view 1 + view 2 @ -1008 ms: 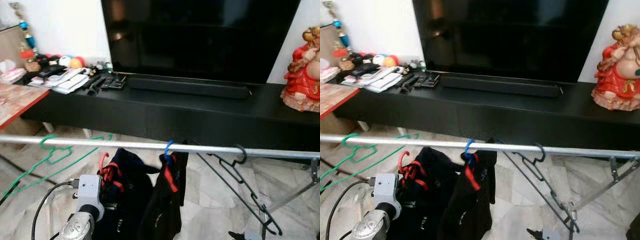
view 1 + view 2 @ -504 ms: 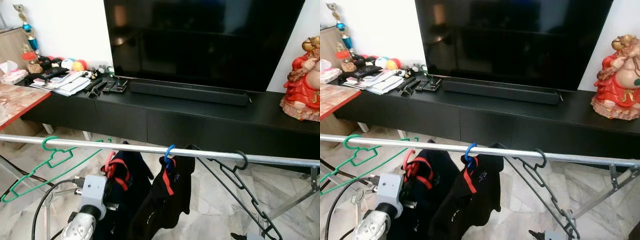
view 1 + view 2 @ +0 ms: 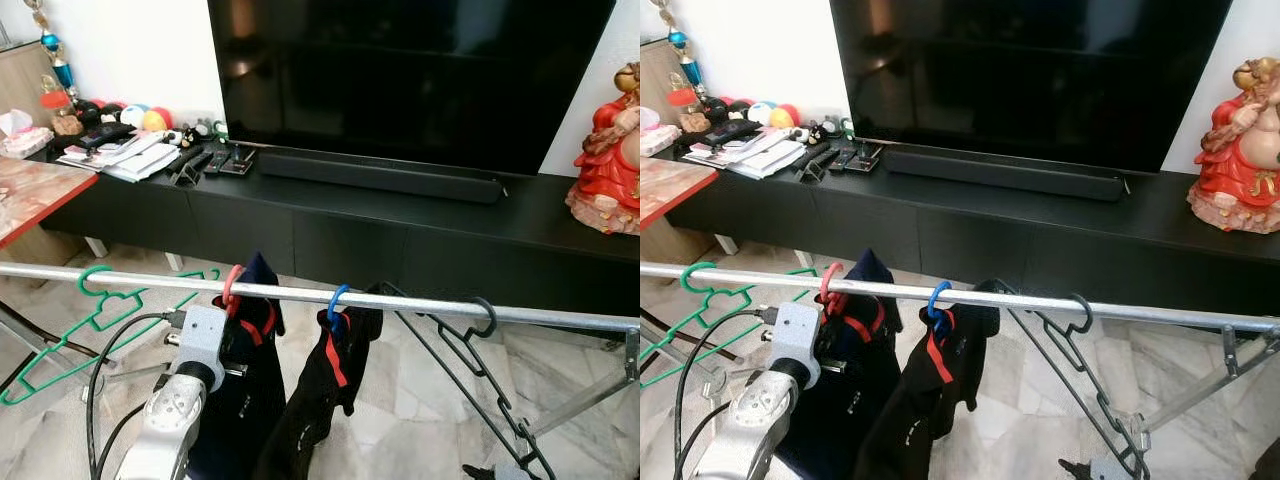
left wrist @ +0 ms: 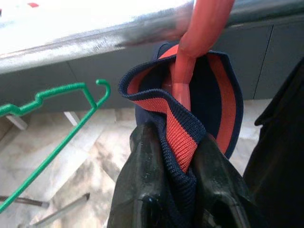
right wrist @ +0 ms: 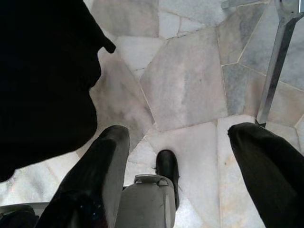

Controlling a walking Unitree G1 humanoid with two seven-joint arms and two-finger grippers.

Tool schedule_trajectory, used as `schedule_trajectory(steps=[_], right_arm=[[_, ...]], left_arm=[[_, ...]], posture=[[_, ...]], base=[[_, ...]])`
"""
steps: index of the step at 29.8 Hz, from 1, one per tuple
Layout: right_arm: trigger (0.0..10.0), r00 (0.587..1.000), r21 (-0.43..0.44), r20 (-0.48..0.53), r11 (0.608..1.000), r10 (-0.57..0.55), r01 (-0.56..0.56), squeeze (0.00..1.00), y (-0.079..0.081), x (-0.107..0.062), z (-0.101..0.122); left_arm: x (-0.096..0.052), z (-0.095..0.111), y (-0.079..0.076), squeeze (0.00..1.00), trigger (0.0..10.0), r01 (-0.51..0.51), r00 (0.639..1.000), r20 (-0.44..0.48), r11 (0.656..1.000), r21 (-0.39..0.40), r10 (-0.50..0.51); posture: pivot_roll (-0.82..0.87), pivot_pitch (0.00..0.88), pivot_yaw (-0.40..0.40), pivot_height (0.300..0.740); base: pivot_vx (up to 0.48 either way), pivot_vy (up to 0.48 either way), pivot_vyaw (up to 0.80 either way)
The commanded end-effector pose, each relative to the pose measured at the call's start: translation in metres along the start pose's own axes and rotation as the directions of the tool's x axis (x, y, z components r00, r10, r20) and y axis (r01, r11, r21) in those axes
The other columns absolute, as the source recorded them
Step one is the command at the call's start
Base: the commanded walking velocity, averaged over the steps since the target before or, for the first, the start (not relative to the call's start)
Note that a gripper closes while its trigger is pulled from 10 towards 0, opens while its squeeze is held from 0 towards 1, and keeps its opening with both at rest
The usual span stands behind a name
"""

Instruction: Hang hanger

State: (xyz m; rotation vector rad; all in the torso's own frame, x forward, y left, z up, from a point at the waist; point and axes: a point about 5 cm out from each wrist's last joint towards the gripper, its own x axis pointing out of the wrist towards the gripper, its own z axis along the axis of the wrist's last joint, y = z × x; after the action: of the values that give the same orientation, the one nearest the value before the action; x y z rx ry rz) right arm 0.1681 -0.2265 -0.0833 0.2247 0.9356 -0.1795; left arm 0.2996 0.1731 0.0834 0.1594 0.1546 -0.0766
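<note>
The red hanger (image 3: 232,285) is sitting with its hook over the silver rail (image 3: 420,303), carrying a navy garment (image 3: 240,390) with a red-striped collar; it is hanging left of centre on the rail. Working left to right along the rail: a green hanger (image 3: 90,310) is hanging empty at the far left, its frame angling down toward the marble floor (image 3: 420,430). Next, the left gripper (image 4: 173,190) is clamping the garment's collar just beneath the red hook, its two black fingers (image 4: 142,190) pressing the striped fabric from either side; the silver left arm (image 3: 175,410) is reaching up from below the rail. Just beside it a blue hanger (image 3: 335,300) is holding a second dark garment (image 3: 325,390) with a red stripe, drooping below the rail. Further right, a black hanger (image 3: 480,380) is hanging empty, tilting down and to the right. At the far right a metal leg of the rack (image 3: 590,395) is slanting to the floor. The right gripper (image 5: 175,161) is hanging low over the floor tiles with its fingers spread apart, gripping nothing. Behind the rail a black cabinet (image 3: 400,240) is carrying a television (image 3: 410,80), a soundbar (image 3: 375,175), papers and remotes at its left end, and a red figurine (image 3: 610,150) at its right.
</note>
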Motion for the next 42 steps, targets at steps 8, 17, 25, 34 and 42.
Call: schedule_trajectory(steps=[8, 17, 25, 34, 42], right_arm=[[10.0, 1.000, -0.005, -0.002, 1.000, -0.008, 0.008, 0.00, -0.001, 0.000, 0.002], [10.0, 1.000, -0.004, -0.002, 1.000, -0.009, 0.009, 0.00, -0.002, 0.000, 0.001], [10.0, 1.000, -0.006, -0.004, 1.000, -0.008, 0.008, 0.00, -0.001, 0.000, 0.001], [10.0, 1.000, -0.006, -0.006, 1.000, -0.006, 0.006, 0.00, -0.001, 0.000, 0.000], [10.0, 1.000, 0.000, -0.006, 1.000, -0.007, 0.007, 0.00, 0.000, 0.000, 0.000]], left_arm=[[0.010, -0.017, 0.002, 0.00, 10.0, -0.044, 0.987, -0.158, 0.995, -0.089, 0.029], [0.001, -0.036, -0.006, 1.00, 10.0, -0.061, 0.979, -0.200, 0.989, -0.135, 0.033], [-0.033, -0.020, -0.005, 1.00, 10.0, -0.029, 0.999, -0.017, 0.988, -0.151, 0.027], [-0.067, -0.020, 0.007, 1.00, 10.0, -0.082, 0.996, 0.032, 0.983, -0.163, 0.089], [-0.095, -0.087, 0.058, 0.69, 10.0, -0.344, 0.926, -0.224, 0.925, -0.161, 0.305]], posture=[[0.00, 0.021, -0.013, 0.740], [-0.01, 0.019, -0.008, 0.740], [0.01, 0.025, -0.001, 0.740], [0.02, 0.017, 0.005, 0.740], [0.02, 0.000, 0.015, 0.740]], base=[[0.000, 0.000, 0.00], [0.000, 0.000, 0.00], [0.000, 0.000, 0.00], [0.000, 0.000, 0.00], [0.000, 0.000, 0.00]])
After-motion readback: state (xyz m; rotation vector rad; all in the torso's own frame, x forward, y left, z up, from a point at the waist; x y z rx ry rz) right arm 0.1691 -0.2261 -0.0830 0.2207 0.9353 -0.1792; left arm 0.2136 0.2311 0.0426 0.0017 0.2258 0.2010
